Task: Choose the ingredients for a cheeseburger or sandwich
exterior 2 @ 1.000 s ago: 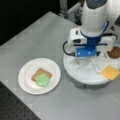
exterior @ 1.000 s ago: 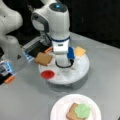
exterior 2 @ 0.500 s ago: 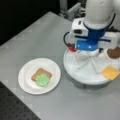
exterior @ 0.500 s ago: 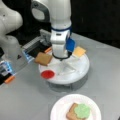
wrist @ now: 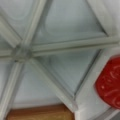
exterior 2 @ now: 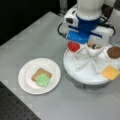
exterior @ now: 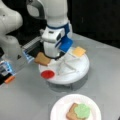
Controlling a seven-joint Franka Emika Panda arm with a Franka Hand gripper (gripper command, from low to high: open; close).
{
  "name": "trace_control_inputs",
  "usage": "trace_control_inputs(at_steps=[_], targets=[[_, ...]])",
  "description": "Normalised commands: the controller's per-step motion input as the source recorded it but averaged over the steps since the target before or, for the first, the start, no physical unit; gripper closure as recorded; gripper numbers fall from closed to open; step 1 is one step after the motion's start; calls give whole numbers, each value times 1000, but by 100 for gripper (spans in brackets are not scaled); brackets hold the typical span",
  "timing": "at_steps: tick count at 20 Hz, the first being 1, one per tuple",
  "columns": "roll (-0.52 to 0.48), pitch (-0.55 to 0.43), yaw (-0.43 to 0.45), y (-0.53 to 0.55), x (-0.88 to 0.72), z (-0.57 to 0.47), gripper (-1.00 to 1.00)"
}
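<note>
My end effector (exterior: 53,56), open and empty, hovers over the tray (exterior: 75,72) near the red disc (exterior: 47,74): light, stiff, best pinched at its edges.

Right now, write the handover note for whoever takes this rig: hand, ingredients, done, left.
Hand: visible in both front views, over the white divided tray; nothing seen held.
On the white paper plate: brown toast square with green wavy leaf on top.
On the tray: red disc, second brown toast square, yellow-orange cheese square, dark brown round patty.
Done: toast and leaf stacked.
Left: red disc and second toast not yet on the stack.
</note>
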Motion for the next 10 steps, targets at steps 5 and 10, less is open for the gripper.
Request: trace_control_inputs(at_steps=[5, 10], targets=[[121, -56, -192, -453, -220, -36, -100], [74, -82, -33, -338, -241, -117, -100]])
